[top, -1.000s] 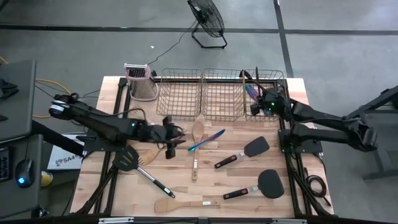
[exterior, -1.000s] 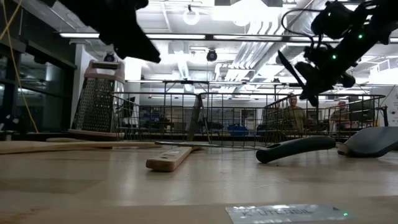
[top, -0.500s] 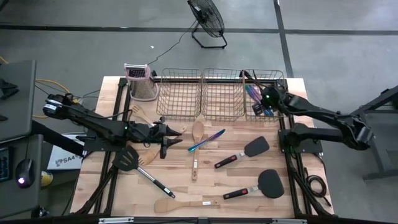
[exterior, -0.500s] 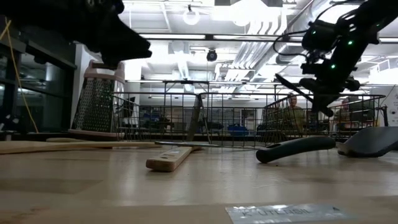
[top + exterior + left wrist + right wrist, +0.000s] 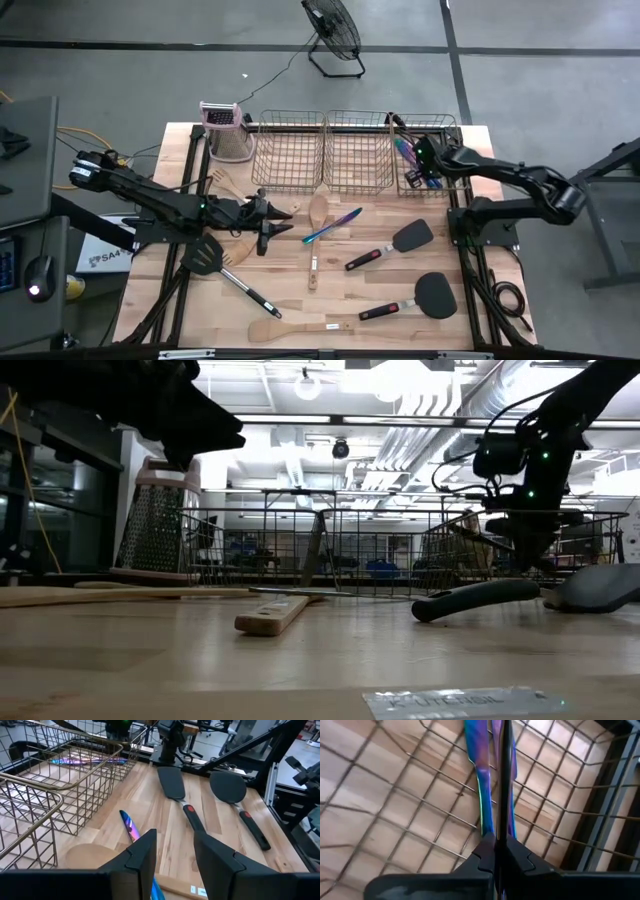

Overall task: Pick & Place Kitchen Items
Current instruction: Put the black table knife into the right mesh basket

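My right gripper [image 5: 500,851] is over the right-hand wire basket [image 5: 442,124], shut on a slim iridescent cutlery piece [image 5: 503,775]. Another iridescent piece [image 5: 479,780] lies on the basket floor. My left gripper [image 5: 174,857] is open and empty, hovering left of centre [image 5: 276,224]. Just ahead of it an iridescent cutlery piece [image 5: 130,826] and a wooden spoon [image 5: 316,228] lie flat on the table. Black spatulas with black-red handles [image 5: 396,243] [image 5: 422,297] lie at the right. My right gripper pinches the slim cutlery piece between its two fingers [image 5: 485,854]; the piece sticks out sideways from the fingertips, across the fingers [image 5: 502,827]. The fingers point down into the basket from above. Whether the piece's far end touches the basket floor, I cannot tell.
A box grater with a pink top [image 5: 225,130] stands at the far left, beside two more wire baskets [image 5: 288,150] [image 5: 358,150]. A black slotted spatula [image 5: 214,260], wooden utensils [image 5: 224,186] and a wooden spatula [image 5: 300,328] lie on the table's left and near parts.
My right gripper has gone down into the right-hand basket with the cutlery piece and has tipped from slanting to pointing almost straight down; it stays shut on the piece.
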Available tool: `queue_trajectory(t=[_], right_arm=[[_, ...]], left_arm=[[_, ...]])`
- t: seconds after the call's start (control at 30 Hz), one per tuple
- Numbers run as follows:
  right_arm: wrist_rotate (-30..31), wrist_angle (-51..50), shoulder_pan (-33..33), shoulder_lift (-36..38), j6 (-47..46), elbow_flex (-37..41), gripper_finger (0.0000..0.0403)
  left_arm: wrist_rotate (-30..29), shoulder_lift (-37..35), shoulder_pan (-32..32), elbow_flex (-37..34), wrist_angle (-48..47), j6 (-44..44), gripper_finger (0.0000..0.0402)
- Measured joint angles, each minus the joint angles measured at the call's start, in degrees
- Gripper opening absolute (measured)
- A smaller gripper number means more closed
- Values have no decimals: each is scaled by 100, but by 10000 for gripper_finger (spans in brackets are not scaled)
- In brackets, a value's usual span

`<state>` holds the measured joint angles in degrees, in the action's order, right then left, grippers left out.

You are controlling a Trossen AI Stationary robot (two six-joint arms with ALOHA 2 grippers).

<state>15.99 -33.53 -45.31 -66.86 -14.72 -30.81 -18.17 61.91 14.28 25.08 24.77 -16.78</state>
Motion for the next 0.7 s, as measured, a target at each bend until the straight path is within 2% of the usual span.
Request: queue_trajectory(t=[0.37, 0.7], right_arm=[[-152, 170, -435, -578, 320, 0, 4], [-185, 286, -418, -616, 320, 0, 4]], left_arm=[[2, 2, 0, 2, -2, -2, 129], [4, 4, 0, 2, -24, -2, 129]])
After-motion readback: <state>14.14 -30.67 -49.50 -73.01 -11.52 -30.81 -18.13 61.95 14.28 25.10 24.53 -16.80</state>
